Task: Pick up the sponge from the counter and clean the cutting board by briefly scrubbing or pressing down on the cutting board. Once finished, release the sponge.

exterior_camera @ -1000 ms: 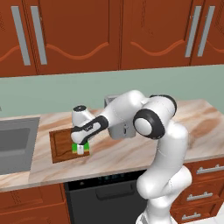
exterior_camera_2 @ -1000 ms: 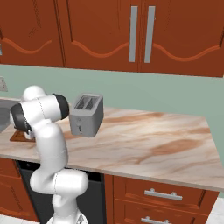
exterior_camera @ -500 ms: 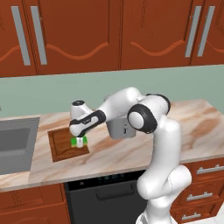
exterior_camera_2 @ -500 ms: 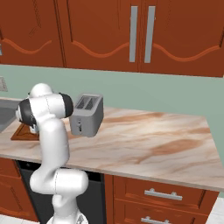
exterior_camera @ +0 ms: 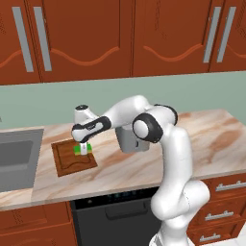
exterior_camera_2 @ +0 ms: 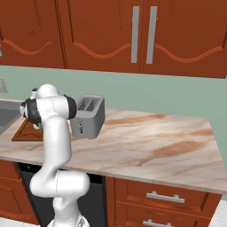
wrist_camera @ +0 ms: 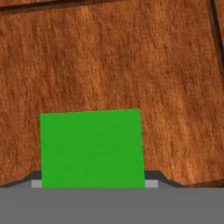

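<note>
Since a second ago the hand (exterior_camera: 83, 150) has carried the sponge (exterior_camera: 77, 150) leftward and farther back, from the near right edge of the cutting board (exterior_camera: 67, 161) to its far middle part. That places the sponge squarely over bare wood, which I judge to be the scrubbing stroke under way or just about to begin rather than the approach.

The hand is closed snugly on the sponge: in the hand view the green block (wrist_camera: 92, 148) sits between the two finger tips with the dark grained board (wrist_camera: 113, 57) close behind it. Whether the sponge is actually pressed onto the wood or held just above it cannot be told; from the left base view it looks to be at or very near the surface.

The board lies flat on the worktop (exterior_camera: 216, 144), just right of the sink (exterior_camera: 17, 161) and left of the toaster (exterior_camera_2: 88, 116), which stands just behind the arm's forearm. From the right base view a corner of the board (exterior_camera_2: 21, 132) shows past the robot's shoulder.

Counted: one sponge, one cutting board, one toaster, one sink basin, one hand. What remains, as I read it, is a short press or rub on the board and then letting the sponge go.
</note>
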